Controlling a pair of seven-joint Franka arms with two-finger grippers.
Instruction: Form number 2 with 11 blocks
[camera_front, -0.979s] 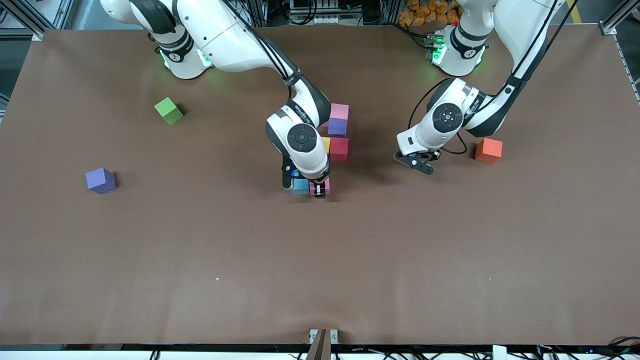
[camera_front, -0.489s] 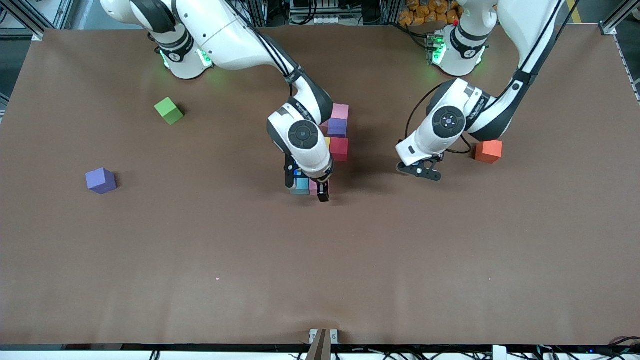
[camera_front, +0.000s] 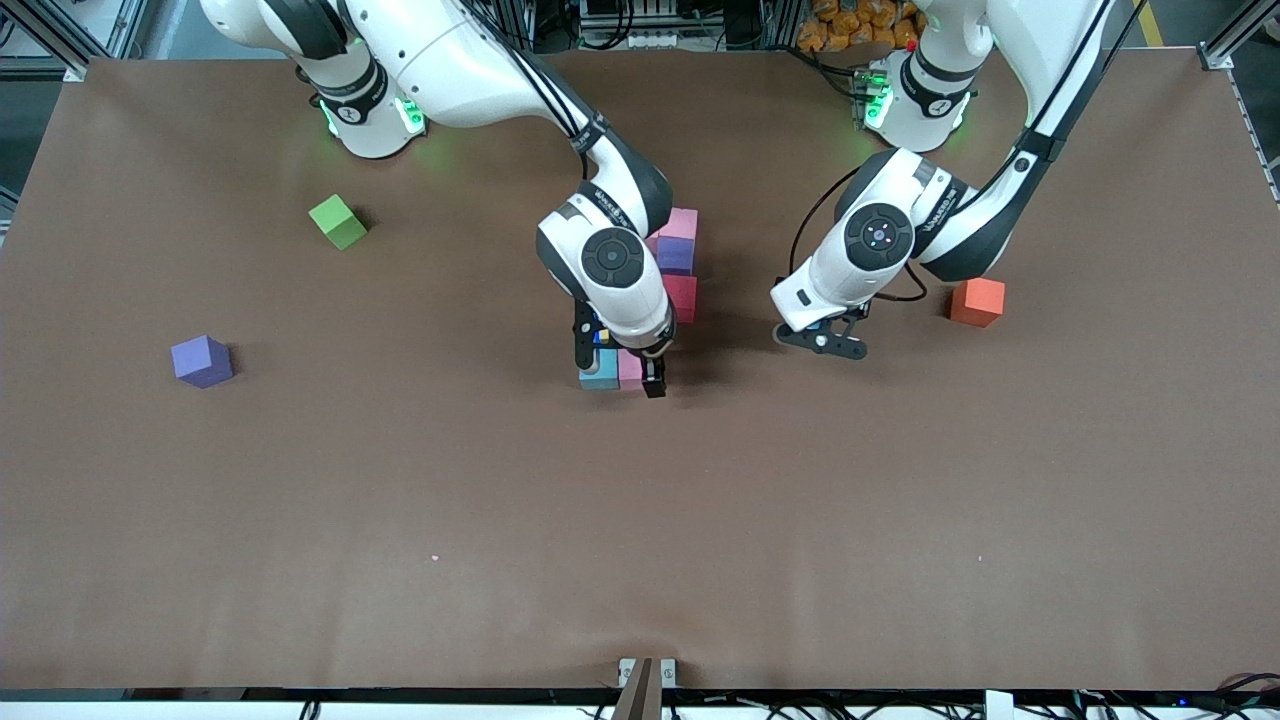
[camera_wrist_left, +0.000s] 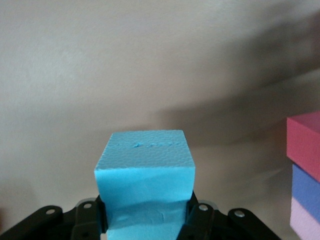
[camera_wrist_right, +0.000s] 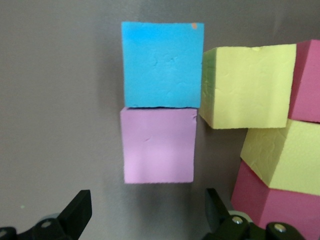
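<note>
On the brown table, the unfinished number 2 lies just toward twelve o'clock from centre. Both arms crowd it, so the main risk, I judge, is a collision if the left arm moves in before the right arm clears. The right gripper hangs released over the pink cube, fingers raised clear of it. The lift has cleared both that cube and the light blue cube touching it. The yellow cubes already sit crooked. The left gripper, at three o'clock from the digit, is clenched on another light blue cube; the cube might slip. Loose cubes lie well apart: orange cube at three, purple cube at nine, green cube at ten.
</note>
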